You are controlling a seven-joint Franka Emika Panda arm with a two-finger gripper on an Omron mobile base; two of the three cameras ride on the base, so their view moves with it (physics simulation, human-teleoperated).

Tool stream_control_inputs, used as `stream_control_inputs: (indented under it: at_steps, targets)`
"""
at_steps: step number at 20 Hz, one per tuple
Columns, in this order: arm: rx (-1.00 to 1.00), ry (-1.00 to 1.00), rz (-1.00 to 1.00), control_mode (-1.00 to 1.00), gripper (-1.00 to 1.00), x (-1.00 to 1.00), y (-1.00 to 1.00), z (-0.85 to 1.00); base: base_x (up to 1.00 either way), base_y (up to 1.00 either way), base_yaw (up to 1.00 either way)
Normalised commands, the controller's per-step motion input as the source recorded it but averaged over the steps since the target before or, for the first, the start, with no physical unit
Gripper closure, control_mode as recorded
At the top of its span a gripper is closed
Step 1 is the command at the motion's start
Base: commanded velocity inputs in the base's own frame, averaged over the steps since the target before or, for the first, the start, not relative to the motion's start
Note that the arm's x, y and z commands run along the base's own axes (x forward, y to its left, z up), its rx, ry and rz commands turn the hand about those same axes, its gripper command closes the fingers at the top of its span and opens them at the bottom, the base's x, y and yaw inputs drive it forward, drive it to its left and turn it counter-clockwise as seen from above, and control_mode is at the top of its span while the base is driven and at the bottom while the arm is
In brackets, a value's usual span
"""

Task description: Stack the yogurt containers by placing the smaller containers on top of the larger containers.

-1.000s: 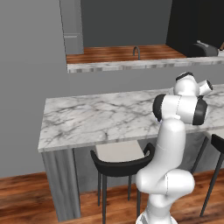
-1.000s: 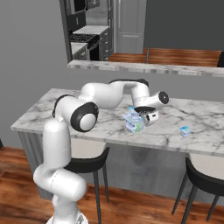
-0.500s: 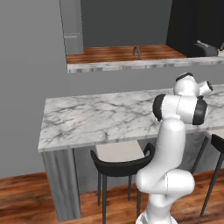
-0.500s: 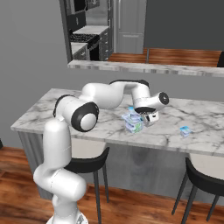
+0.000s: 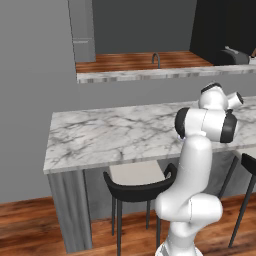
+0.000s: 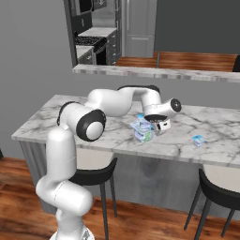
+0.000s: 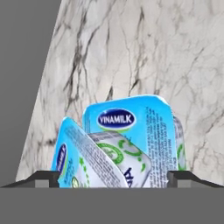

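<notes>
Two tubs are sitting stacked near the front edge of the counter (image 6: 93, 136): a small tub (image 7: 94, 159) is lying tilted on a large tub (image 7: 140, 131), whose blue lid is showing a logo. The gripper (image 6: 152, 127) is lowered around the stack with its fingertips (image 7: 46, 177) spread wide on either side, touching neither tub. Another small tub (image 6: 198, 140) is sitting well apart, toward the counter's right end, near the front edge.

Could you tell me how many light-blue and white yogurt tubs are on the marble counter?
3: a smaller tub leaning on a larger tub under the gripper, and a lone one farther right. Others may hide behind the arm.
</notes>
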Motion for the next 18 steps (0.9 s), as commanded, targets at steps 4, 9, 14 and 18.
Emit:
stream_control_inputs:
  at_steps: [4, 9, 14, 18]
  targets:
    - [0.00, 0.00, 0.00, -1.00, -1.00, -0.01, -0.10, 0.11, 0.00, 0.00, 0.00]
    - [0.00, 0.00, 0.00, -1.00, -1.00, -0.03, -0.15, 0.15, 0.00, 0.00, 0.00]
    - [0.00, 0.00, 0.00, -1.00, -1.00, -0.10, -0.18, 0.10, 0.00, 0.00, 0.00]
    - [0.00, 0.01, 0.00, -1.00, -1.00, -0.12, -0.22, 0.08, 0.00, 0.00, 0.00]
